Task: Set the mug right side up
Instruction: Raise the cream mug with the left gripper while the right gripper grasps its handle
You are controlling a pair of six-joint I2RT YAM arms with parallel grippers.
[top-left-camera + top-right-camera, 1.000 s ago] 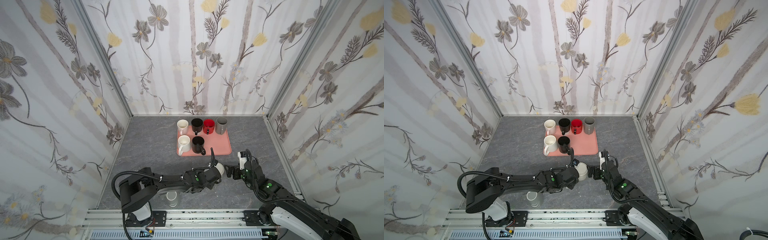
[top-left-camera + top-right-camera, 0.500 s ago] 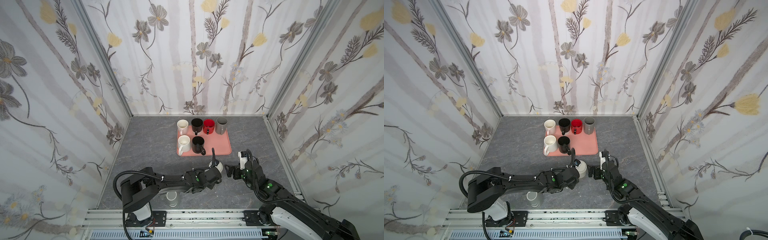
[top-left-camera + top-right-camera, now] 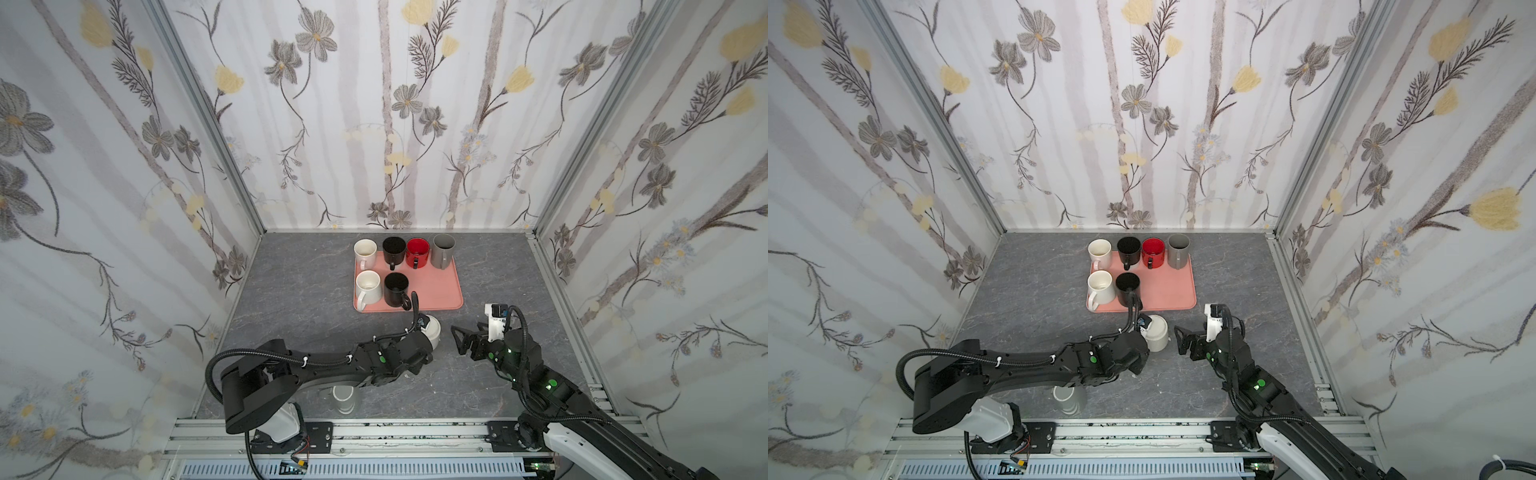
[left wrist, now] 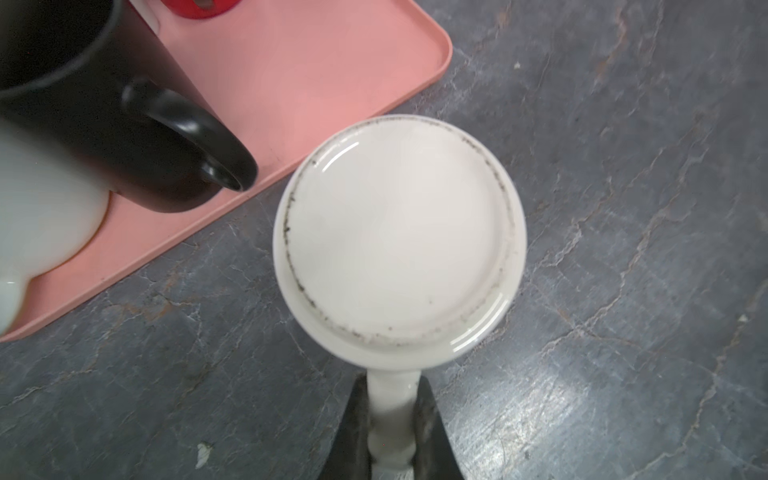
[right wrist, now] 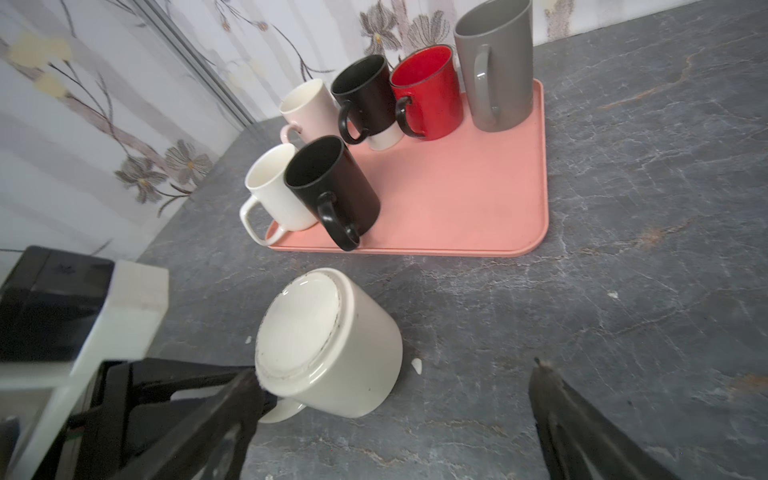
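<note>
A cream mug [image 3: 433, 329] [image 3: 1157, 331] stands bottom up on the grey table, just in front of the pink tray. In the left wrist view its flat base [image 4: 399, 232] faces the camera. My left gripper [image 4: 392, 415] [image 3: 422, 338] is shut on the mug's handle [image 4: 391, 395], with a dark finger pressed against each side. My right gripper [image 3: 457, 340] [image 5: 395, 374] hangs open just right of the mug [image 5: 328, 345], holding nothing. Its jaws stand wide apart and low over the table.
The pink tray [image 3: 438, 291] carries several upright mugs: white, black, red and tall grey. The nearest black mug [image 4: 104, 124] stands close behind the cream one. A pale cup [image 3: 344, 400] stands under the left arm at the table's front edge. Walls close in three sides.
The left gripper's jaws have closed onto the mug's handle. The right arm has drawn back a little to the right, still open.
</note>
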